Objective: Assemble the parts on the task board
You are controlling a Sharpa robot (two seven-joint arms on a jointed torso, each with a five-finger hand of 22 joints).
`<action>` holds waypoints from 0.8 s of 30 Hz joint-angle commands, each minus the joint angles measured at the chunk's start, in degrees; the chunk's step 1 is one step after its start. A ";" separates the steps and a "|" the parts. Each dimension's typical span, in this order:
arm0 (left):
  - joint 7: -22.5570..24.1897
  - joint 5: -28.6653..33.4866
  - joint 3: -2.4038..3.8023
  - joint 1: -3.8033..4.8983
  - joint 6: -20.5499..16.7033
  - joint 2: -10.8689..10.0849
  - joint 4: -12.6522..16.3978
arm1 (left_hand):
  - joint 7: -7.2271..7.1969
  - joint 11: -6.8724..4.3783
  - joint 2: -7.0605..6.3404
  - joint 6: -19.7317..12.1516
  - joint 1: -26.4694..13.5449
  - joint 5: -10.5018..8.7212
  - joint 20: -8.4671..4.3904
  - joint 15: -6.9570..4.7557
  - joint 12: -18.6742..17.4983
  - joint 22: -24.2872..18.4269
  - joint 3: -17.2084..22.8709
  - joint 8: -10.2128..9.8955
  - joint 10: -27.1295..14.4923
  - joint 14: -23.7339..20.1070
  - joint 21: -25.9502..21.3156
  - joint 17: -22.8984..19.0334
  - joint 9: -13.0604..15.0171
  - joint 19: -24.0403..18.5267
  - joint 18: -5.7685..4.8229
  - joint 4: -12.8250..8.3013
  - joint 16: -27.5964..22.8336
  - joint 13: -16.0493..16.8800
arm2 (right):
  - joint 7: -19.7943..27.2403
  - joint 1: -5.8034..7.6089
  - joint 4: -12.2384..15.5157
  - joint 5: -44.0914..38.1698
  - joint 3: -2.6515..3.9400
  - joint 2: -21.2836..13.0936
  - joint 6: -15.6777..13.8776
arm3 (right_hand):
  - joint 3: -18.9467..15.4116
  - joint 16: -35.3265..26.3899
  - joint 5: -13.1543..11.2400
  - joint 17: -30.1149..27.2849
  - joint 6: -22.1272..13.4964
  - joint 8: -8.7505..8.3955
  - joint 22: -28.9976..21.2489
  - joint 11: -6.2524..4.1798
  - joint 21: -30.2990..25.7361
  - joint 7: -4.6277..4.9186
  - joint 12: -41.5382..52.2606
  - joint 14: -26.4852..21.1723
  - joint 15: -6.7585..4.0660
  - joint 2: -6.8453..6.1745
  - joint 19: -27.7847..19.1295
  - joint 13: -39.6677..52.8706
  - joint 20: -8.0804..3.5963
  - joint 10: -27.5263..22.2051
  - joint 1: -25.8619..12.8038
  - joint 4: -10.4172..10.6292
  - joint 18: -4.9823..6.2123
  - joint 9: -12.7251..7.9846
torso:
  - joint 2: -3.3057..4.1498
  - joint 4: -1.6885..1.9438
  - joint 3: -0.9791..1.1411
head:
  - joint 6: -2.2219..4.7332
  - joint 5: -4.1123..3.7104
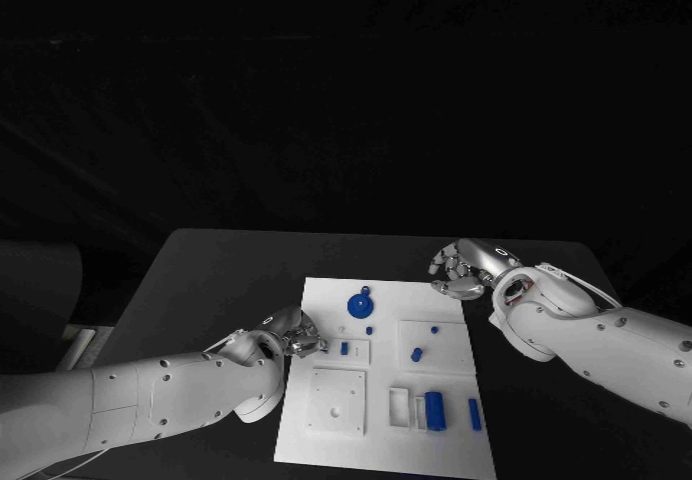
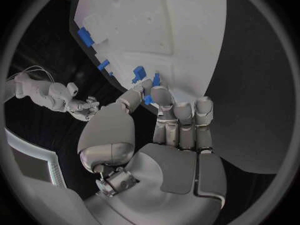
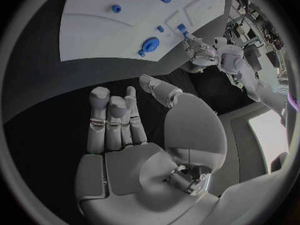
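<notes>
Head view: task board [image 1: 335,412] flat in the middle of the black table [image 1: 216,275], blue parts spread over it — a round part with a tab [image 1: 361,302] near the far end, a small peg [image 1: 371,329] just below it, a stub [image 1: 417,354] in a square recess, blocks [image 1: 434,406] lying beside the near slots. Left hand [image 1: 293,333] at the board's left edge, fingertips touching a small blue part [image 1: 343,347] in a square recess — probably to seat or lift it. Right hand [image 1: 464,269] hovering just past the board's far right corner, holding nothing, likely parked clear so the other arm has room.

Left wrist view: left hand [image 2: 164,116] with fingers [image 2: 185,115] reaching onto the board's edge [image 2: 187,50], thumb and one finger closing round the small blue part [image 2: 150,87] — a light pinch, by the look, though how firm cannot be told. More blue pieces [image 2: 85,36] along the board's rim.

Right wrist view: right hand [image 3: 128,120] with fingers [image 3: 111,116] loosely curled yet apart, nothing in the palm, above bare table. Board [image 3: 94,30] beyond, round part [image 3: 149,45] and peg [image 3: 116,8] on it.
</notes>
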 commanded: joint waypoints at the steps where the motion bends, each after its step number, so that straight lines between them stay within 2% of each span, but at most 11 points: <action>1: 0.24 0.43 0.02 0.00 -0.31 0.24 -0.05 | -2.53 0.00 1.63 7.10 0.89 -0.37 -9.89 -1.67 0.21 0.05 0.10 7.44 -0.31 0.32 0.24 -0.03 10.53 -0.26 0.86 -0.40 0.31 0.01 | 0.47 0.00 0.09 -0.01 0.02 0.04 0.42 | 0.08 -0.14 0.32 -0.06 0.20 -0.15 0.95 0.01 -0.13 0.65 0.29 -0.17 0.29 0.39 0.08 -0.05 -0.17 -0.42 -0.08 0.37 2.61 -0.08 | -0.01 -0.01 0.05 | -0.02 0.08; 10: 0.16 0.95 0.01 0.00 0.85 0.43 -0.27 | -2.53 0.01 1.59 7.09 0.68 -0.46 -9.87 -1.67 0.26 0.06 0.06 7.50 -0.32 0.29 0.23 -0.06 10.52 -0.29 0.85 -0.48 0.33 0.01 | 0.41 0.02 0.19 -0.01 0.02 -0.02 0.51 | 0.08 -0.13 0.86 -0.06 0.20 -0.15 0.96 0.01 -0.14 0.65 0.32 -0.17 0.28 0.38 0.08 -0.09 -0.19 -0.43 -0.06 0.33 2.61 -0.10 | 0.00 -0.03 0.08 | -0.07 0.19; 20: -0.04 1.03 0.01 0.00 1.77 0.70 -0.61 | -2.64 0.03 -0.25 7.19 0.85 -1.15 -9.94 -1.71 0.57 0.07 0.26 7.83 -0.30 0.27 0.26 -0.16 10.45 -0.13 0.94 -0.13 0.50 0.03 | 0.40 0.05 0.28 0.00 0.02 -0.08 0.57 | 0.05 -0.13 1.24 -0.06 0.21 -0.15 0.97 0.01 -0.14 0.65 0.34 -0.17 0.28 0.37 0.07 -0.11 -0.19 -0.44 -0.08 0.31 2.61 -0.11 | 0.00 -0.02 0.08 | -0.23 0.20; 21: -0.06 1.03 0.01 0.00 1.75 0.72 -0.62 | -2.66 0.01 -0.83 7.21 1.22 -2.13 -9.97 -1.73 0.67 0.07 0.36 7.93 -0.30 0.27 0.28 -0.18 10.42 -0.05 0.98 0.07 0.56 0.05 | 0.40 0.05 0.28 0.00 0.02 -0.08 0.57 | 0.05 -0.13 1.26 -0.06 0.20 -0.15 0.97 0.01 -0.14 0.65 0.34 -0.17 0.28 0.36 0.07 -0.11 -0.19 -0.45 -0.08 0.31 2.61 -0.11 | 0.00 -0.02 0.08 | -0.23 0.20; 23: -0.08 1.03 0.01 0.00 1.84 0.78 -0.67 | -2.70 0.00 -1.64 7.20 1.93 -6.06 -10.00 -1.76 0.80 0.04 0.53 8.10 -0.36 0.24 0.25 -0.24 10.37 0.02 1.04 0.71 0.64 0.05 | 0.40 0.05 0.30 0.00 0.02 -0.09 0.57 | 0.04 -0.13 1.29 -0.06 0.20 -0.15 0.97 0.01 -0.14 0.65 0.34 -0.17 0.28 0.36 0.07 -0.11 -0.19 -0.45 -0.08 0.31 2.61 -0.11 | 0.02 -0.01 0.07 | -0.24 0.16; 24: -0.06 1.03 0.01 0.00 1.89 0.81 -0.68 | -2.73 -0.01 -2.74 7.24 2.59 -9.14 -10.01 -1.79 0.97 0.02 0.72 8.27 -0.33 0.26 0.24 -0.27 10.32 0.12 1.06 1.69 0.74 0.08 | 0.41 0.05 0.30 0.00 0.02 -0.10 0.60 | 0.04 -0.13 1.31 -0.06 0.20 -0.15 0.97 0.01 -0.14 0.65 0.35 -0.17 0.28 0.36 0.07 -0.11 -0.19 -0.45 -0.09 0.31 2.61 -0.11 | 0.02 0.00 0.07 | -0.23 0.14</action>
